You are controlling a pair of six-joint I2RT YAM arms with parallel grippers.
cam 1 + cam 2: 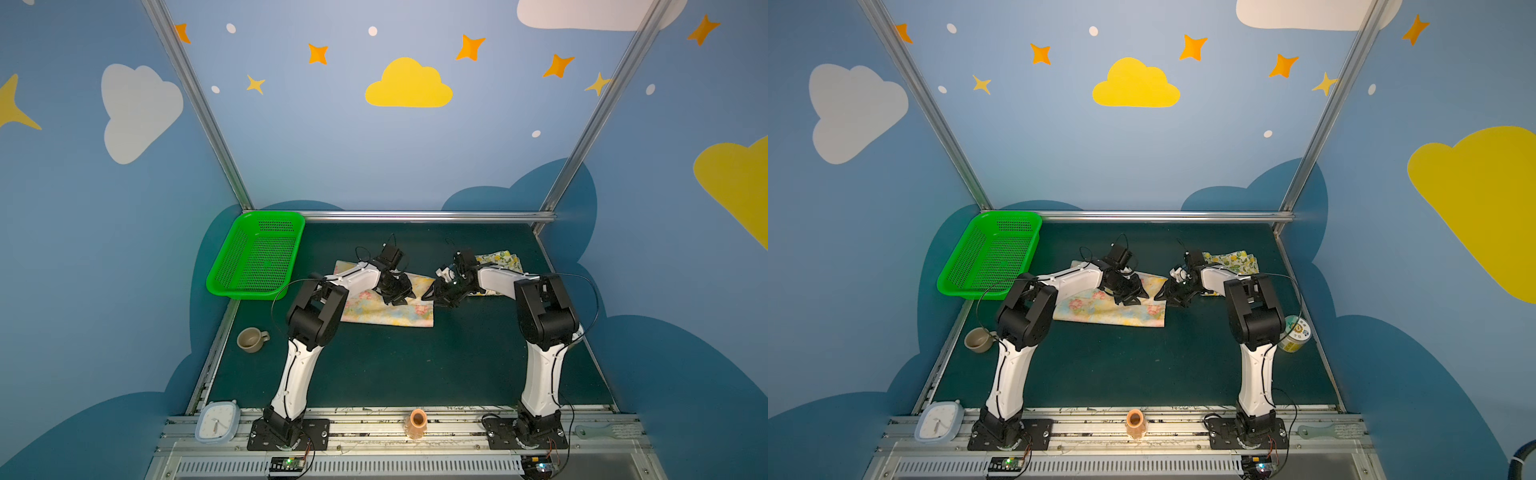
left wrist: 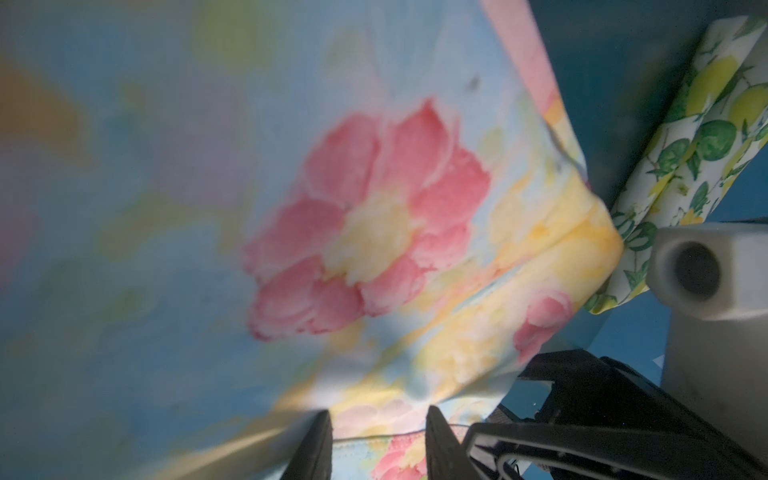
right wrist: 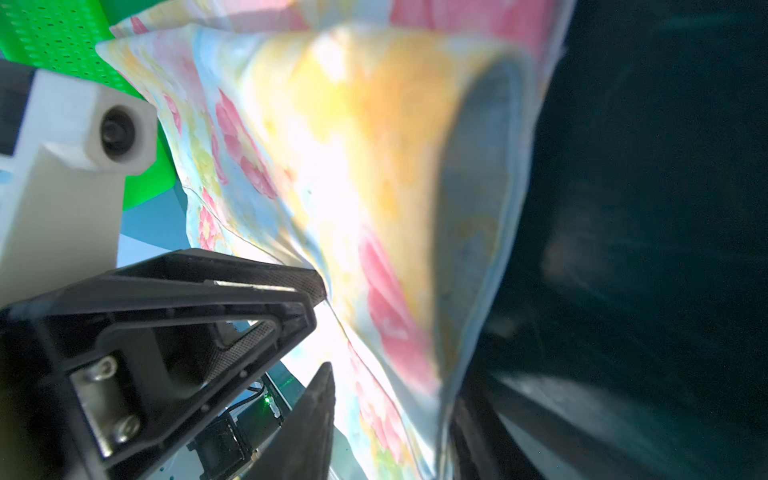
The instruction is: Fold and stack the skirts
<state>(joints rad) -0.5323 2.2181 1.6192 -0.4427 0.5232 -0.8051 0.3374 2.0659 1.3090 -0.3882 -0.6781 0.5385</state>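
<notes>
Across the middle of the green tabletop (image 1: 415,365) lies the pink-flowered skirt (image 1: 386,311), spread mostly flat, with its far right corner curled up. The left arm (image 1: 357,274) and right arm (image 1: 498,276) both reach to its right side. The left jaws stand narrowly parted over the cloth, the hem showing between the fingers (image 2: 316,449). The right jaws stand part open astride the raised corner. Farther right, the lemon skirt (image 1: 500,259) lies folded near the back.
</notes>
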